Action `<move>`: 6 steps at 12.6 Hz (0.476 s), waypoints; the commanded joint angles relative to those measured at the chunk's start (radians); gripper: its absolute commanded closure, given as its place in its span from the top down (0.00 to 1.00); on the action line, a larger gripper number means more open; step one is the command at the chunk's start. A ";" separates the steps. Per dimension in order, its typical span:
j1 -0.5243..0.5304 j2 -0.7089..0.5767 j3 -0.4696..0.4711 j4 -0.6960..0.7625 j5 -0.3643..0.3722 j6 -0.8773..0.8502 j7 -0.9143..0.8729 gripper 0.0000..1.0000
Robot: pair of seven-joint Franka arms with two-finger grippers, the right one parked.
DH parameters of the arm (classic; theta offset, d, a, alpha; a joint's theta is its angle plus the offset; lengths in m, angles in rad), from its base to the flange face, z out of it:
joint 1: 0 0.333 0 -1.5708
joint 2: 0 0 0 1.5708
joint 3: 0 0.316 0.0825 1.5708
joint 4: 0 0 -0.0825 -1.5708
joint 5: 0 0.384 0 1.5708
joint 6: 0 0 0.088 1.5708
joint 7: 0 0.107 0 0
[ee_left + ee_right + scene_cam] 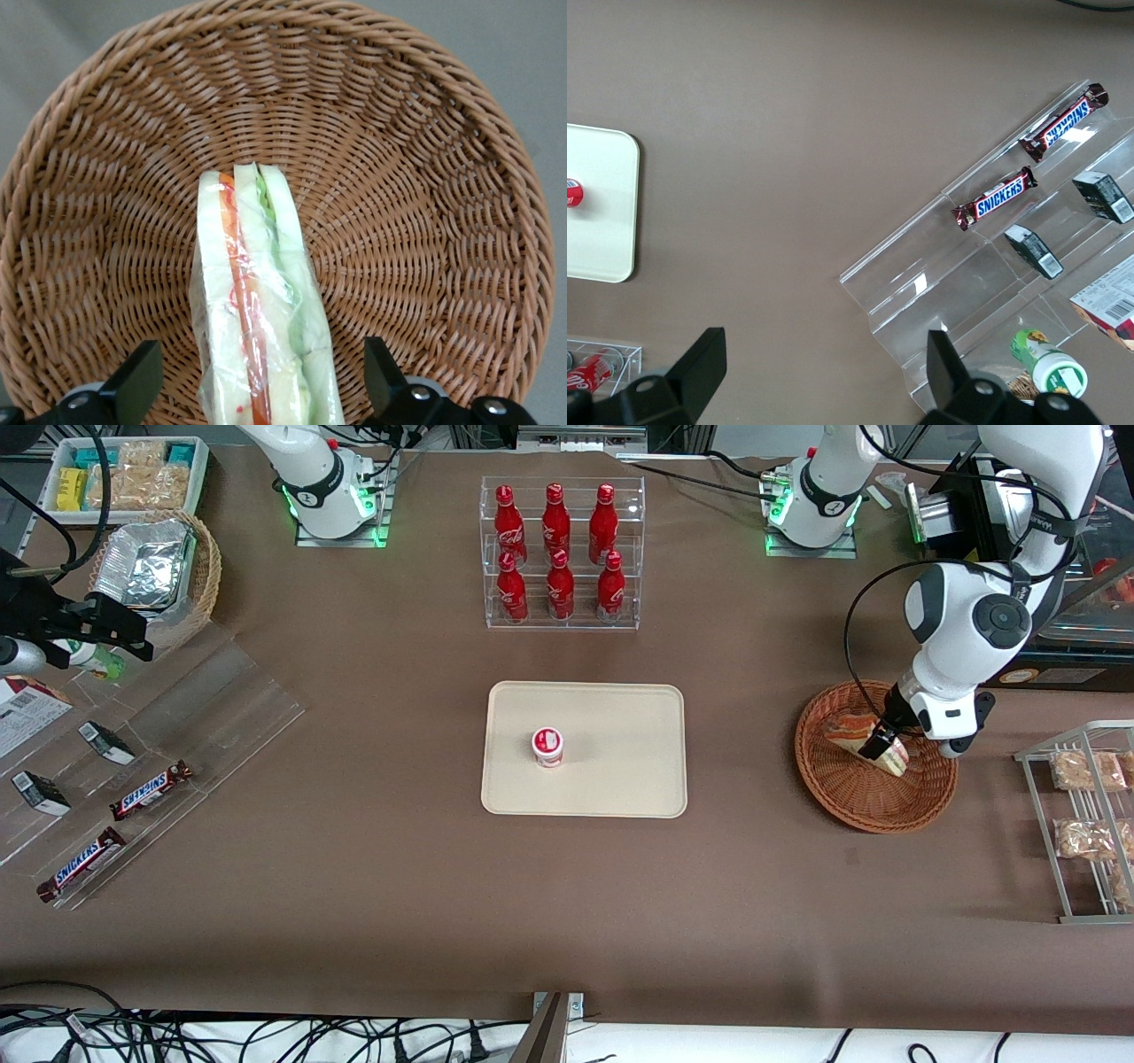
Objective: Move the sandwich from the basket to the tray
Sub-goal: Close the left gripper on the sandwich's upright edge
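Observation:
The sandwich is a film-wrapped white-bread wedge with red and green filling, lying in the reddish-brown wicker basket toward the working arm's end of the table. My gripper is over the basket, open, above the wedge. In the left wrist view the sandwich lies edge-up on the basket's weave. One of the black fingers appears on each side of it with a gap, so my gripper is not touching it. The cream tray lies mid-table.
A small red-and-white cup stands on the tray. A clear rack of red bottles is farther from the camera than the tray. A wire rack of bagged snacks stands beside the basket. An acrylic display with Snickers bars lies toward the parked arm's end.

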 commanded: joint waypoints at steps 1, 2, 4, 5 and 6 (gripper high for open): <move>0.003 0.011 -0.005 -0.012 0.021 0.042 -0.035 1.00; 0.001 0.019 -0.005 -0.010 0.020 0.045 -0.059 0.92; -0.005 0.025 -0.008 -0.008 0.020 0.048 -0.086 0.36; -0.005 0.023 -0.006 -0.007 0.020 0.048 -0.089 0.15; -0.005 0.022 -0.009 -0.008 0.021 0.050 -0.080 0.00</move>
